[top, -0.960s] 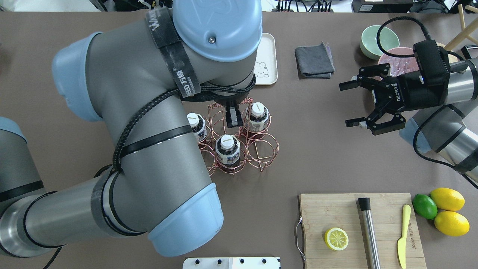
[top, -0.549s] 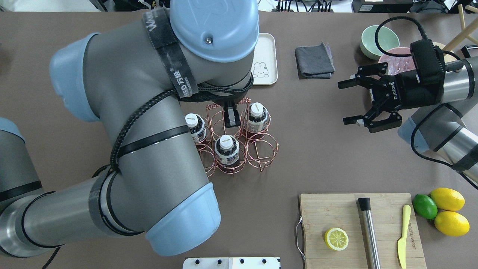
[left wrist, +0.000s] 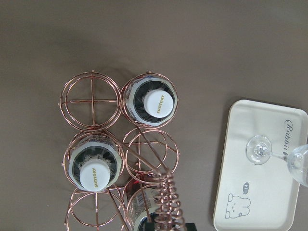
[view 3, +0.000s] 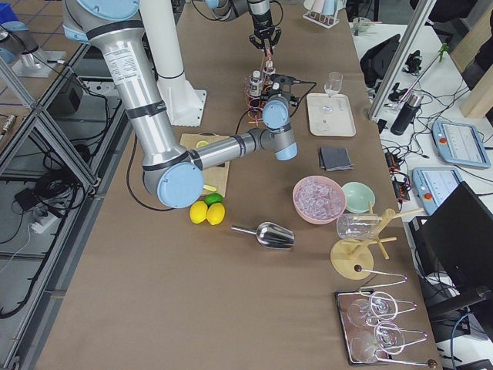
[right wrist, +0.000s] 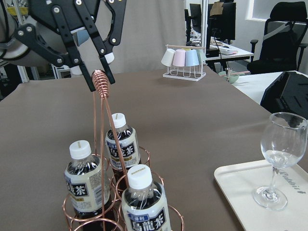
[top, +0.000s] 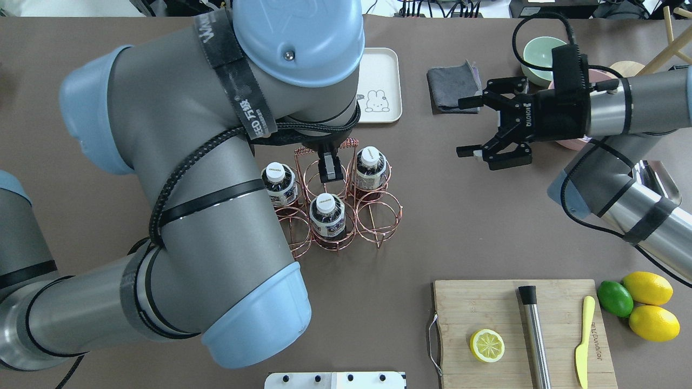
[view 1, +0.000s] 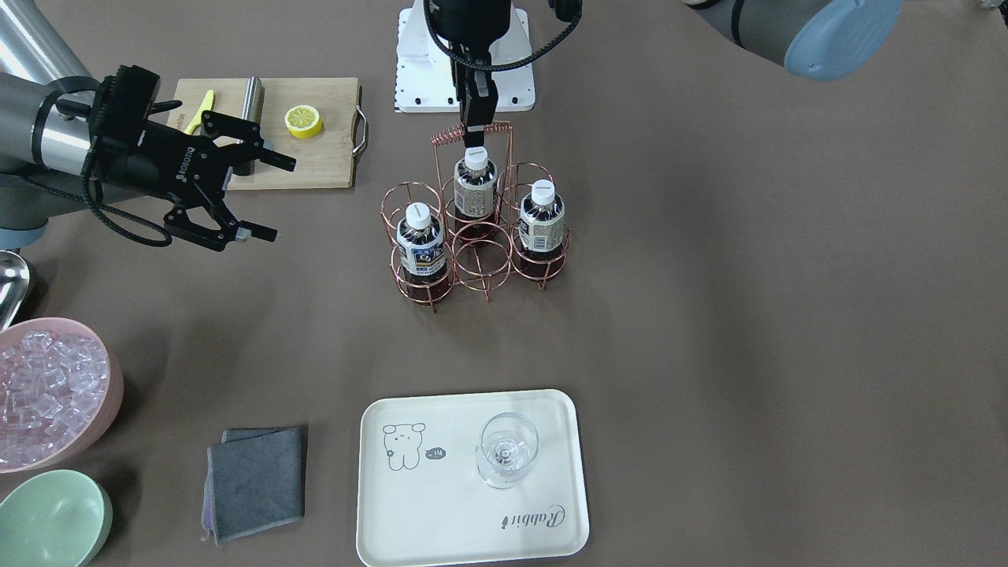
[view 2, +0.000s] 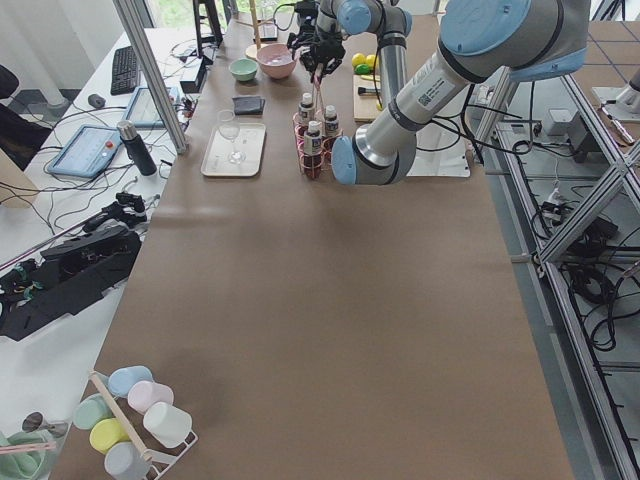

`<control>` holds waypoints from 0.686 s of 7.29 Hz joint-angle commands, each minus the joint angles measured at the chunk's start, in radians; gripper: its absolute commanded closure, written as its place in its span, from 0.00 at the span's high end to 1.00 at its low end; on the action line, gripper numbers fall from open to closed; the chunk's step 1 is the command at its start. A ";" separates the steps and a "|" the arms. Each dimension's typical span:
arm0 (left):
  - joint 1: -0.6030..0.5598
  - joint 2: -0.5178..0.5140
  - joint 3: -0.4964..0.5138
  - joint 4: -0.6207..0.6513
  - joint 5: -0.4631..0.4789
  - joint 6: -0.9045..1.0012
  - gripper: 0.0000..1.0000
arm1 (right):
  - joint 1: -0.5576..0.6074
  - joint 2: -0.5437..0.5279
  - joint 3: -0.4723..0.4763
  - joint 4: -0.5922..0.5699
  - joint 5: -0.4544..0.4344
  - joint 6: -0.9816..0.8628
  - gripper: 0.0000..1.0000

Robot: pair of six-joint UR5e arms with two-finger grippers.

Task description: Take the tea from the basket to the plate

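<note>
The left arm bends over the worktop (view 1: 748, 315). The left hand (top: 327, 168) points straight down, pinched shut on the coiled handle of the basket (view 1: 479, 230). Three bottles of tea (view 1: 422, 244) stand in its ring cells. The right hand (top: 463, 127) hovers level, wide open and empty, well apart from the basket. Beyond lies the plate (top: 381, 70).

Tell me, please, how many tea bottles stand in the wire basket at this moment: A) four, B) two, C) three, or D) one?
C: three white-capped tea bottles stand in separate ring cells of the basket, and its other cells are empty.
</note>
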 commanded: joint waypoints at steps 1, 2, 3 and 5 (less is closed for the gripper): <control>-0.006 -0.001 -0.002 0.000 -0.002 0.001 0.00 | -0.072 0.074 0.009 -0.116 -0.098 -0.023 1.00; -0.006 -0.001 0.003 0.000 -0.002 0.002 0.00 | -0.109 0.090 0.009 -0.139 -0.112 -0.079 1.00; -0.006 0.001 0.005 0.000 -0.002 0.002 0.00 | -0.152 0.091 0.008 -0.155 -0.144 -0.154 1.00; -0.006 0.001 0.009 0.000 -0.002 0.002 0.00 | -0.218 0.089 0.006 -0.163 -0.204 -0.164 1.00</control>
